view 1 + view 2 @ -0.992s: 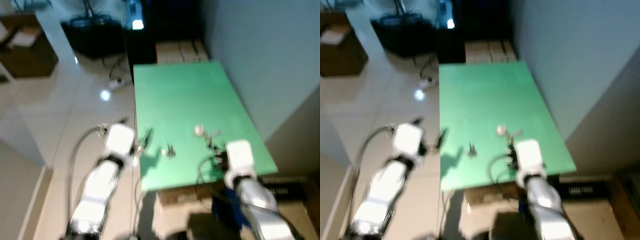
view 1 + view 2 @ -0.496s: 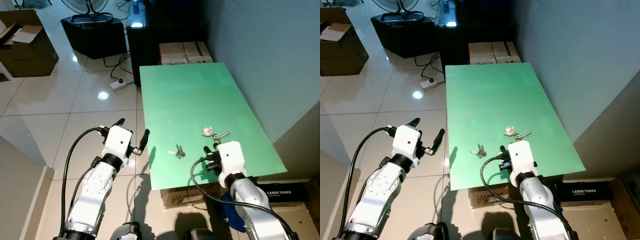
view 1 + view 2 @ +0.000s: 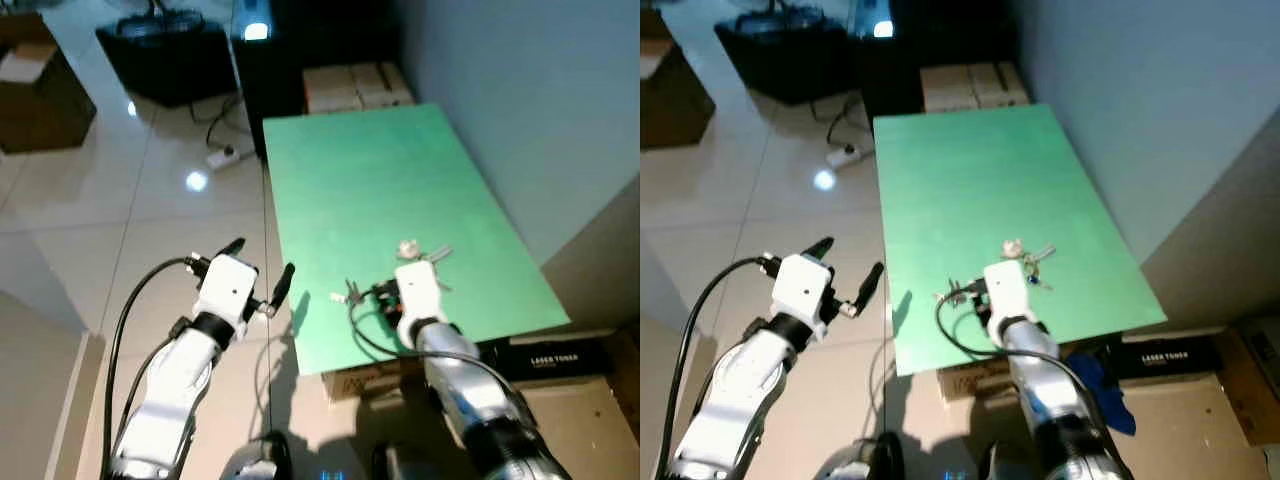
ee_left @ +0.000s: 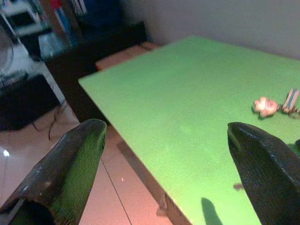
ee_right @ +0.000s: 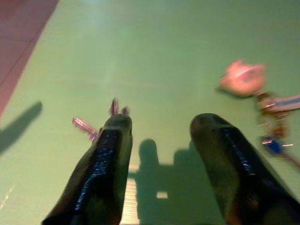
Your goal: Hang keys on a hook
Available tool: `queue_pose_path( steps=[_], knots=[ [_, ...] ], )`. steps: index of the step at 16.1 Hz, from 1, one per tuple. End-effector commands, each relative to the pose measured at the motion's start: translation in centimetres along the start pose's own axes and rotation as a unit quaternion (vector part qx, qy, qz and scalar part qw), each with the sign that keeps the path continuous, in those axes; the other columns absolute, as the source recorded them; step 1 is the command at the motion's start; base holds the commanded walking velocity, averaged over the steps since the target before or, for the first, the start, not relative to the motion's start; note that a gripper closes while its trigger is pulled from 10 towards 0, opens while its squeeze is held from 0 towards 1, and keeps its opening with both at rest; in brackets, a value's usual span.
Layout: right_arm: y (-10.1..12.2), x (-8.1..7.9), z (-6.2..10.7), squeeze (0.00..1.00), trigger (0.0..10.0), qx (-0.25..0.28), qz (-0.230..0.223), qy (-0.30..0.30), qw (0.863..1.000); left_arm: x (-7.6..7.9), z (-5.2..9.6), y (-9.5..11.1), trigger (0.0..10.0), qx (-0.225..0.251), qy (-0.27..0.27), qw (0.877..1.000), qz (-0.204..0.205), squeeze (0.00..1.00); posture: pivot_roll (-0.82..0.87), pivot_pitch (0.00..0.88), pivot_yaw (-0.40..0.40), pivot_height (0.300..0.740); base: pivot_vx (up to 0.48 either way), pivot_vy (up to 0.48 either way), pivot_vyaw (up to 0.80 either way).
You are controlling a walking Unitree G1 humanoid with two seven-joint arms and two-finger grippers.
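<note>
With jaws wide, the right gripper (image 5: pixel 159 140) is held over the worktop (image 3: pixel 370 180) beside small, light, slippery keys (image 5: pixel 101 123), best pinched at the ring.

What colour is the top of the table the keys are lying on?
Green: the flat rectangular table top is plain green, clearest in the left eye view.

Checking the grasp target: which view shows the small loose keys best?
The right wrist view: the small keys lie beside the open right gripper. The eye views show them small on the green table; the left wrist view doesn't clearly show them.
</note>
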State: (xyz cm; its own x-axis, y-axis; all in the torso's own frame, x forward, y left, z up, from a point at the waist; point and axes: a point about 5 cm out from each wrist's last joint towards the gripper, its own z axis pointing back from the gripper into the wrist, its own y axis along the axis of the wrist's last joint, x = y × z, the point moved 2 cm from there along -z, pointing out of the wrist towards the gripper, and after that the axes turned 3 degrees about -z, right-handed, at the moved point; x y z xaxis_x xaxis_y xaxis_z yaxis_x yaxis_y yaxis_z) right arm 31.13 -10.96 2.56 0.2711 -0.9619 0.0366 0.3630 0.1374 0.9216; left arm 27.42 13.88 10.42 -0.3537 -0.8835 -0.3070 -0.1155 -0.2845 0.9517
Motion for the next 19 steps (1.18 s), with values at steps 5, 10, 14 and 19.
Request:
queue_pose_path(
  steps=[5, 10, 14, 19],
  knots=[
    [0.7, -4.5, -1.7, 1.00, 10.0, 0.023, 0.075, 0.078, 0.994, 0.0, 2.6, 0.6, 10.0, -0.004, -0.046, 0.999, 0.011, 0.00, 0.03, 0.255, 0.031, 0.740, 0.000, 0.000, 0.00],
    [0.4, -5.7, -2.6, 1.00, 10.0, -0.001, 0.096, 0.063, 0.993, -0.4, 3.1, 0.6, 10.0, -0.014, -0.042, 0.999, 0.009, 0.00, 0.04, 0.252, 0.036, 0.740, 0.000, 0.000, 0.00],
    [0.5, -5.1, -3.0, 0.00, 10.0, -0.007, 0.106, 0.029, 0.994, -0.5, 3.0, 0.8, 10.0, -0.012, -0.051, 0.999, 0.002, 0.00, 0.05, 0.240, 0.051, 0.740, 0.000, 0.000, 0.00],
    [-0.8, -4.4, -2.6, 0.00, 10.0, -0.035, 0.116, 0.030, 0.992, -0.2, 2.7, 1.0, 10.0, -0.009, -0.062, 0.998, -0.002, 0.00, 0.04, 0.217, 0.051, 0.740, 0.000, 0.000, 0.00]
  ],
)
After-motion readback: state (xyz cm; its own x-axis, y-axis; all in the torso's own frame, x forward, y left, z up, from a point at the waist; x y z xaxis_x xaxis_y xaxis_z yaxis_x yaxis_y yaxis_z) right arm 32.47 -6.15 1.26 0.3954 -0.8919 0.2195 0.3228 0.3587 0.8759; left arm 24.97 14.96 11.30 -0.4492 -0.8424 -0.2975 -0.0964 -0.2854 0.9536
